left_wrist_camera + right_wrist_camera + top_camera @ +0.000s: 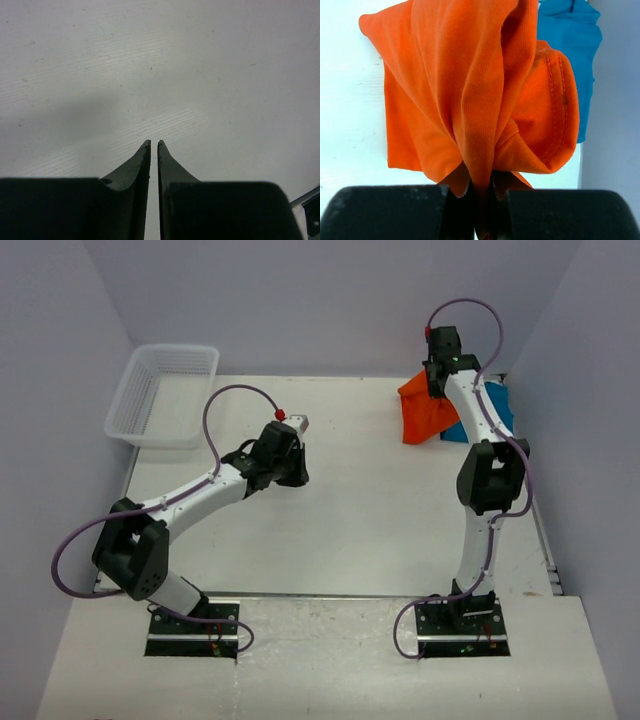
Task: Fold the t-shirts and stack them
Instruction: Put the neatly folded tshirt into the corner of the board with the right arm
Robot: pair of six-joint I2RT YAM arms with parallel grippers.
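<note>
The right gripper (481, 192) is clenched on a bunched fold of the orange-red t-shirt (470, 90) at two o'clock on the table (370, 510) — the teal-blue t-shirt (570, 45) lies just behind, perhaps touching. So bunched a grab could pull it out twisted or drag its neighbour along; the left gripper (154, 146) — pinched together, empty — sits well apart.

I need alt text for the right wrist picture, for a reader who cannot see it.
The right pincer is shut on a bunched fold of the orange-red t-shirt, which fills most of the view against the white table. The teal-blue t-shirt lies behind it, at upper right.
</note>
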